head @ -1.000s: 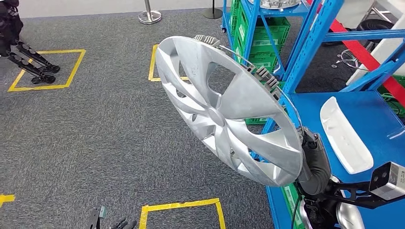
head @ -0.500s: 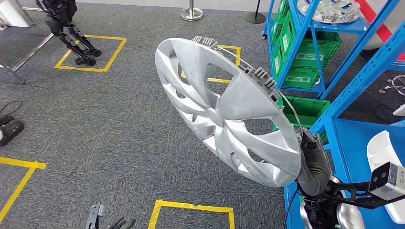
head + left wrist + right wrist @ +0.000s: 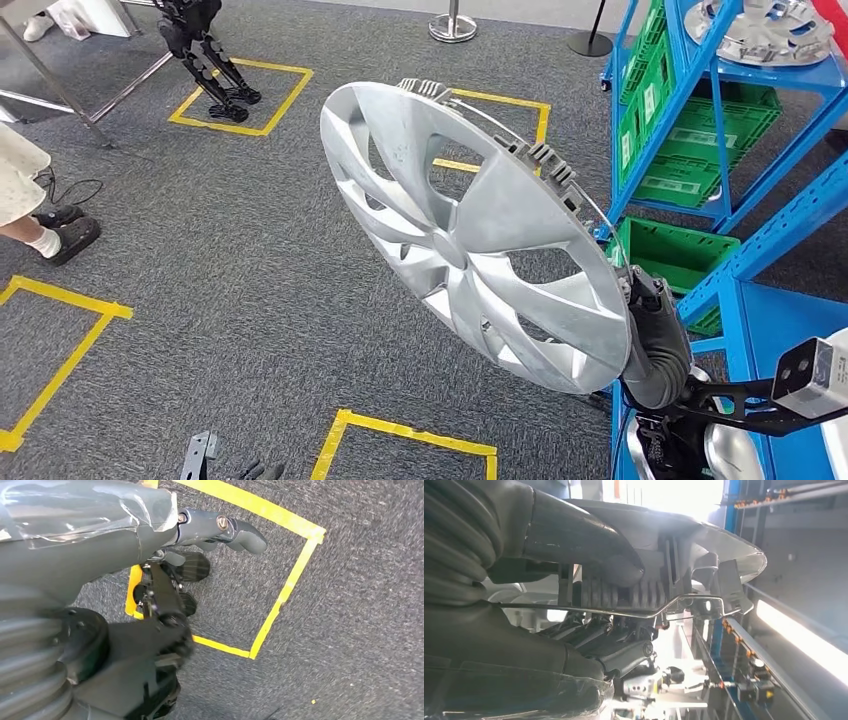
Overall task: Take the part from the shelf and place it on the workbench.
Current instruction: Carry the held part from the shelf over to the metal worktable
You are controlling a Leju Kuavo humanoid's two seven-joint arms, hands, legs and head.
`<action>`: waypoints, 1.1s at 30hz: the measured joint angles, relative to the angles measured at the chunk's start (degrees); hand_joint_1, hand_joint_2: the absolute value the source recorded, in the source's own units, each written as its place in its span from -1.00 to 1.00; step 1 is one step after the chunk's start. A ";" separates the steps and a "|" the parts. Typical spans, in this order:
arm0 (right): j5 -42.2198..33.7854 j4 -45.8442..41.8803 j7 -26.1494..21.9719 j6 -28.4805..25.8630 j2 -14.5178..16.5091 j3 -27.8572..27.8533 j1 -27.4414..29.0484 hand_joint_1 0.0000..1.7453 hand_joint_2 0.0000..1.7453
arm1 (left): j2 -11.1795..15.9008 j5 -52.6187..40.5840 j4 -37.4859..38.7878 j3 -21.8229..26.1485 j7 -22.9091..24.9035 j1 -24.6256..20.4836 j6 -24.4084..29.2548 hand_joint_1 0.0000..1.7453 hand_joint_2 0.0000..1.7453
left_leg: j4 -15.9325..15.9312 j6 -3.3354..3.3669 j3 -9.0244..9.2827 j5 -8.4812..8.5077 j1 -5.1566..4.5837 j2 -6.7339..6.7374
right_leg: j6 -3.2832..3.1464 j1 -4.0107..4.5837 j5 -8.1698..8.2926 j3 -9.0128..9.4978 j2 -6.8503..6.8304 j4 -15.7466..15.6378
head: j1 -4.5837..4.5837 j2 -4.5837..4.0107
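The part is a silver wheel cover (image 3: 470, 240), held up on edge and tilted over the carpet in the middle of the head view. My right hand (image 3: 655, 345) grips its lower right rim, the thumb on the face side. In the right wrist view the hand (image 3: 574, 535) clamps the cover's ribbed rim and wire ring (image 3: 659, 595), fingers behind it. Low at the bottom edge of the head view hangs my left hand (image 3: 235, 467). In the left wrist view this hand (image 3: 195, 555) holds nothing, thumb apart from the dark fingers, above the floor.
A blue shelf frame (image 3: 700, 110) with green crates (image 3: 700, 150) stands at the right, another wheel cover (image 3: 765, 30) on its upper level. Yellow tape squares (image 3: 400, 430) mark the grey carpet. A person's leg (image 3: 40, 235) is at the left; another robot's legs (image 3: 205, 55) stand far left.
The whole view has swung left: the shelf slid toward the right edge and a person came into the picture at left. The wheel cover stays in my right hand's grip.
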 joint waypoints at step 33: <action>-0.06 -0.42 -0.07 0.12 0.03 -0.04 0.37 1.00 1.00 | 0.21 0.01 -0.03 -0.01 -0.02 0.18 0.17 -1.00 1.00 | 5.76 0.05 -2.66 -3.43 0.03 -0.92 | 0.62 -0.17 0.39 -0.85 1.12 0.23 | 0.07 0.00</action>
